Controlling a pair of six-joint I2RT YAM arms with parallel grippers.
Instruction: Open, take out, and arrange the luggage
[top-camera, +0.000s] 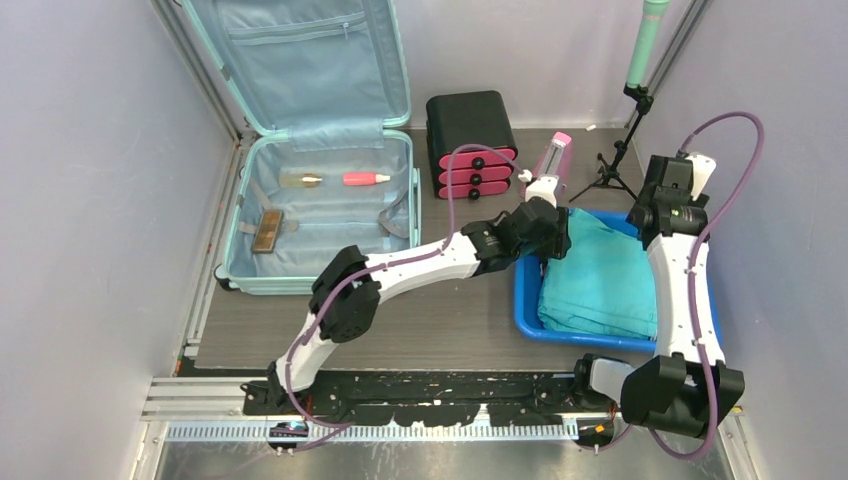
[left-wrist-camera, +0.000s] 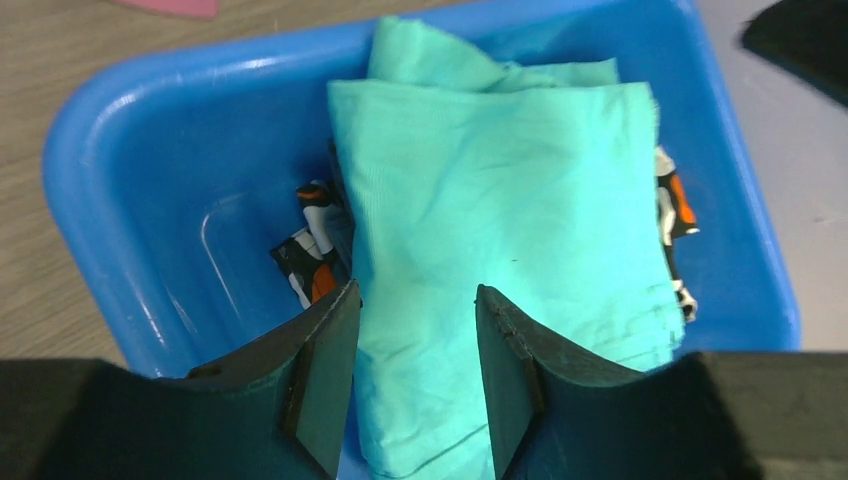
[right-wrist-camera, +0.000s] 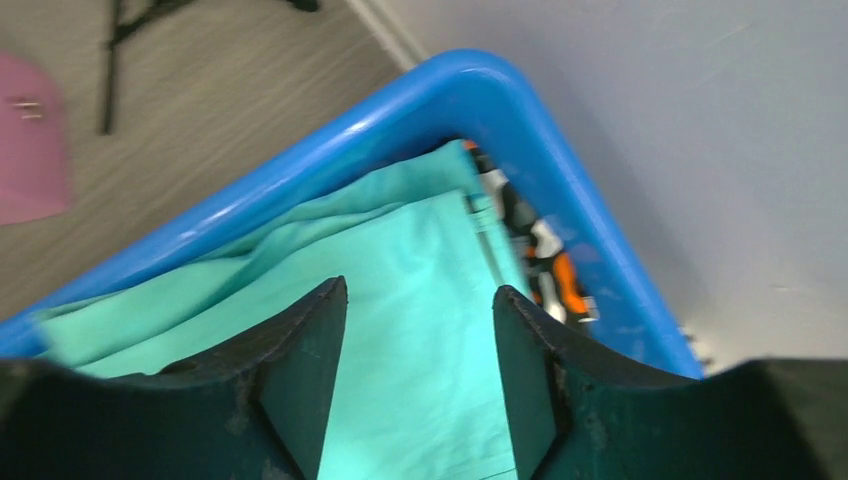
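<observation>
- Grey wood-look tabletop (top-camera: 450, 320) between pale walls carries everything; take the blue tub (top-camera: 526, 300) as your landmark.
- Well to the left of the tub, the luggage (top-camera: 300, 70) lies open with its lid leaning back. A pale bottle (top-camera: 300, 180), a pink bottle (top-camera: 365, 179) and a flat brown item (top-camera: 267, 230) lie in its lower half.
- Between luggage and tub, toward the back, stands a black drawer box (top-camera: 472, 145).
- At the tub's left rim, your left gripper (left-wrist-camera: 415, 310) has its fingers spread above the far left part of a folded teal cloth (left-wrist-camera: 500, 200), pinching nothing.
- Over the tub's far right corner, your right gripper (right-wrist-camera: 420, 300) is likewise spread and empty above the cloth.
- Opening looks done and the taking-out is part-way, so the step in hand seems to be settling the cloth in the tub. Next you likely need the left arm to lift clear and swing back to the luggage for a bottle.
- Only the wrist views show an orange, black and white patterned item (left-wrist-camera: 312, 250) tucked under the cloth. Only the top view shows the luggage.
</observation>
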